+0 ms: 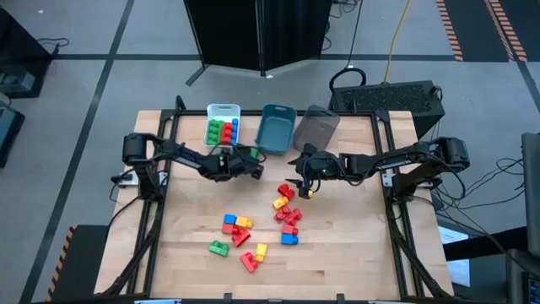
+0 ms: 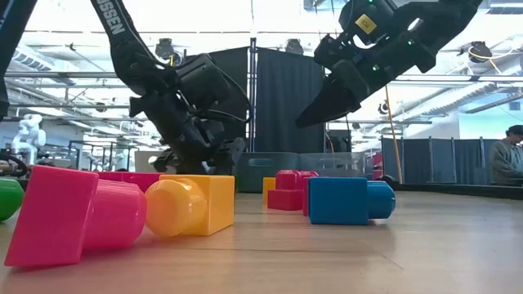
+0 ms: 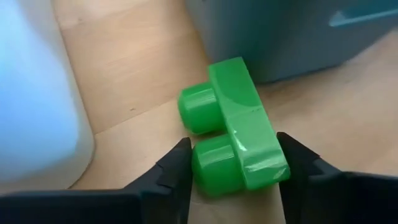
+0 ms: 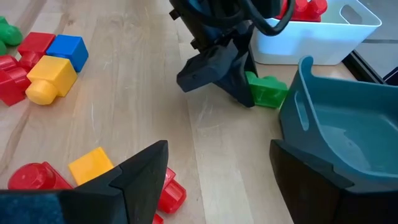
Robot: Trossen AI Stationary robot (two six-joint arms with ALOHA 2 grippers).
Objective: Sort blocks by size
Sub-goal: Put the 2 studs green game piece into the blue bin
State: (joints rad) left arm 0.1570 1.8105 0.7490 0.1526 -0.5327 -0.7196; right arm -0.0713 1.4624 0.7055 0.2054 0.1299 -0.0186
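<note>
Now left gripper [image 3: 233,163] gripping green block [image 3: 239,137], no legible writing

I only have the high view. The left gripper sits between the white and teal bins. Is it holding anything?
Observer: Yes. The left wrist view shows the left gripper shut on a green two-stud block.
Operator: Is it over the white bin yet?
Observer: No. The right wrist view shows it down near the table, between the white bin and the teal bin.
Operator: And the right gripper?
Observer: The right gripper is open and empty, with a yellow block lying on the table near it.
</note>
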